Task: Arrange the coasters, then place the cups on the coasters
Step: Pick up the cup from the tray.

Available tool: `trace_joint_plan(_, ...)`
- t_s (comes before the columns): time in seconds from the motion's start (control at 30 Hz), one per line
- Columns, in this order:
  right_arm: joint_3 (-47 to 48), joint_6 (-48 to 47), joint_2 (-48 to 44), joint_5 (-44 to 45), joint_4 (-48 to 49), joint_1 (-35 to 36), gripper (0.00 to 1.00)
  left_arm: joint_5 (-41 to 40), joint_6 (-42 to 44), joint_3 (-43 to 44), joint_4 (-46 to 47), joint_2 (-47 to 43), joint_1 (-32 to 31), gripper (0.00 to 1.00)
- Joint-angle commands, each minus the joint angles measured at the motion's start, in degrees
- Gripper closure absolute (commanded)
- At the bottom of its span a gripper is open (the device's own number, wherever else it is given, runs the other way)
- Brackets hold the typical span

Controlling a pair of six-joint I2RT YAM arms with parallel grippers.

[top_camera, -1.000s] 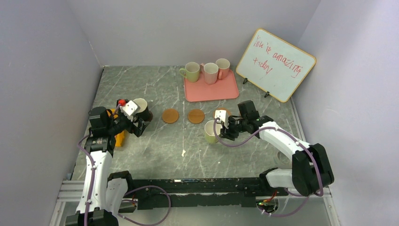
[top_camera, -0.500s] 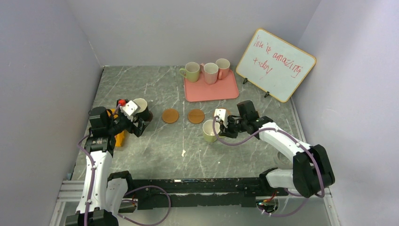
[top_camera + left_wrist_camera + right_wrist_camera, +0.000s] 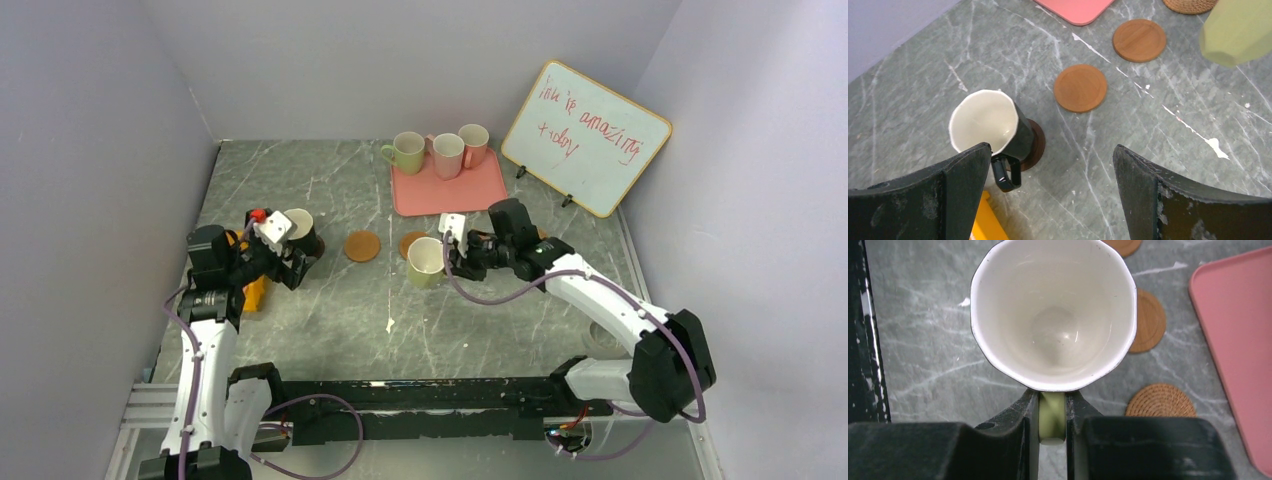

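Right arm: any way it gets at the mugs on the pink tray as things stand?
Probably not yet. The right gripper is shut on the handle of the green mug, so it is occupied. The path itself looks free: the pink tray and its mugs sit just beyond, nothing between.

table [image 3: 300,190]: grey marbled top with pale veins | tray [image 3: 455,192]: pink, rectangular, flat at the far side | whiteboard [image 3: 585,138]: stands tilted just right of the tray, red handwriting | yellow object [image 3: 256,293]: near the left edge, partly hidden | white scrap [image 3: 390,325]: lies near the middle
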Motion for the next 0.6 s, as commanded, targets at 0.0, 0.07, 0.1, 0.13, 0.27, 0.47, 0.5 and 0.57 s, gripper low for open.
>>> trace_joint_plan(0.0, 8.4, 4.8, 2.8, 0.7, 5.0, 1.8, 1.00, -4.6, 0.8, 5.3, -2.8, -1.5, 0.3, 0.04)
trace_joint_plan(0.07, 11.3, 6.1, 4.8, 2.1, 4.5, 2.6, 1.00, -7.5, 1.0, 5.4, -3.7, -1.8, 0.3, 0.04)
trace_joint_plan(0.1, 12.6, 7.0, 5.8, 2.9, 4.7, 3.2, 1.00, -9.0, 1.0, 4.9, -3.8, -2.0, 0.3, 0.04)
trace_joint_plan(0.13, 13.9, 7.8, 6.6, 3.9, 5.3, 3.6, 1.00, -10.7, 1.0, 4.3, -4.0, -2.1, 0.3, 0.04)
trace_joint_plan(0.27, 19.4, 11.1, 10.6, 9.1, 10.3, 5.7, 1.00, -14.2, 1.2, 1.2, -4.0, -2.4, 0.4, 0.04)
trace_joint_plan(0.47, 26.8, 14.5, 17.6, 15.2, 14.6, 7.7, 1.00, -18.0, -0.7, -1.2, -2.5, -5.6, 0.8, 0.04)
trace_joint_plan(0.5, 28.7, 14.9, 19.1, 16.4, 14.2, 8.2, 1.00, -18.6, -1.3, -1.2, -2.5, -6.4, 0.7, 0.04)
trace_joint_plan(0.57, 32.5, 15.7, 22.1, 18.2, 13.0, 9.2, 1.00, -19.0, -2.0, -1.0, -3.2, -8.0, 0.8, 0.04)
